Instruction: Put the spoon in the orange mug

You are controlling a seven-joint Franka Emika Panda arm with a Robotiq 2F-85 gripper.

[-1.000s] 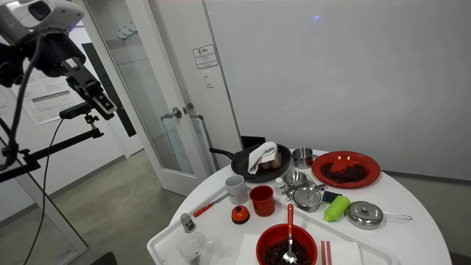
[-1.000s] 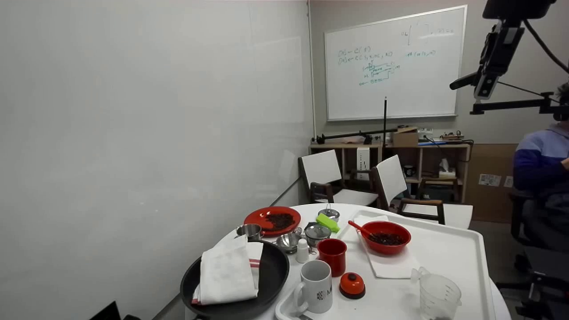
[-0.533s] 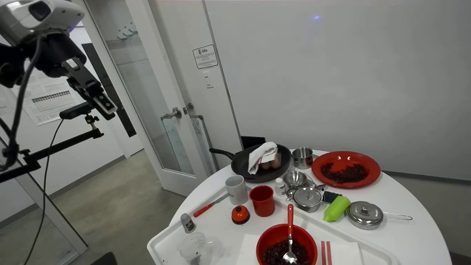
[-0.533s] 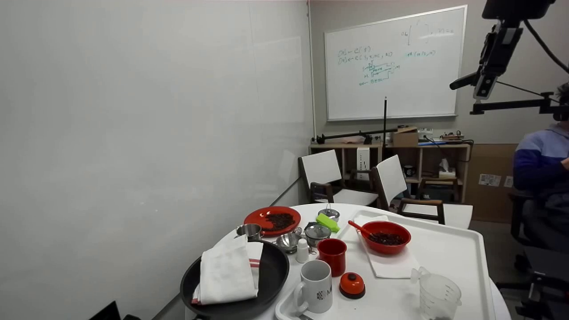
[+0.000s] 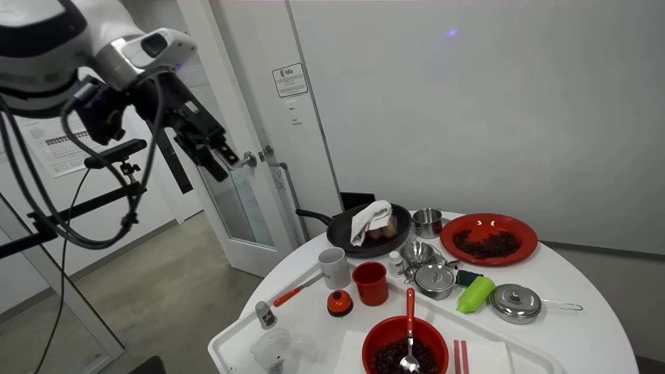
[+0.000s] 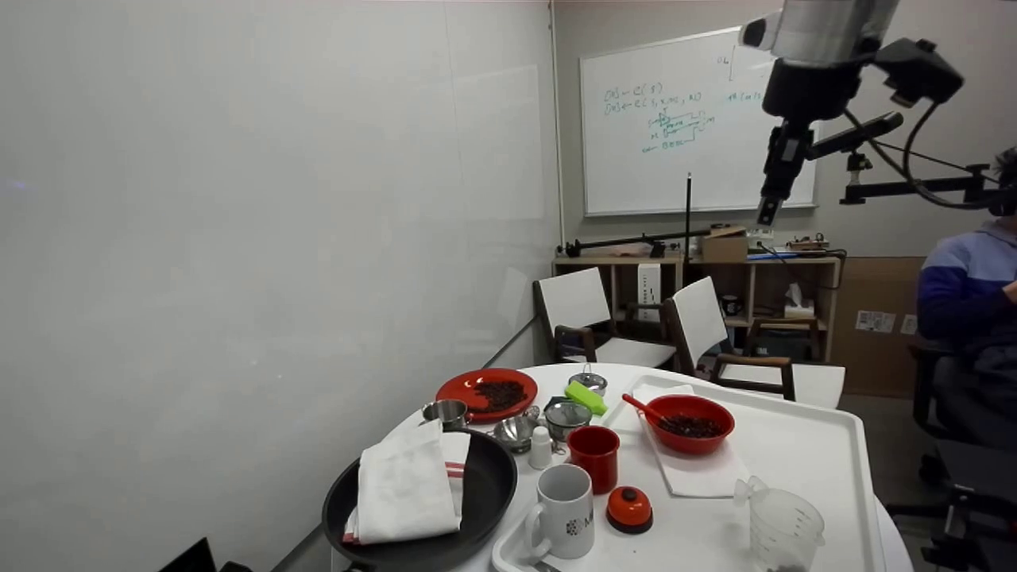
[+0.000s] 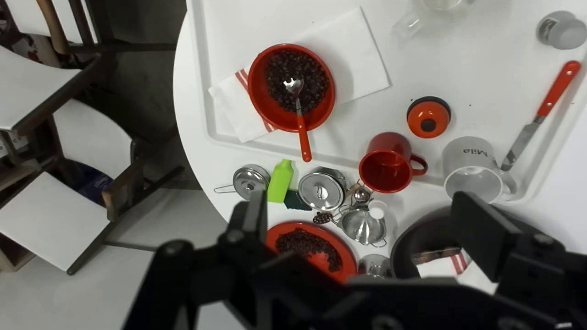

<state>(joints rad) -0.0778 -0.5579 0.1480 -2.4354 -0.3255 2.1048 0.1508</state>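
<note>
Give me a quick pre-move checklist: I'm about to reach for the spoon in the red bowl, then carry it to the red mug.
1. Tool open: ok, jaws wide apart in the wrist view, nothing held.
2. Tool at the spoon: not ok, it hangs high, well clear of the spoon.
3. Handle free to grasp: ok, it juts out past the rim of the red bowl.
4. Red mug upright, mouth uncovered: ok.
5. Red mug empty inside: cannot tell, its bottom is in shadow.
</note>
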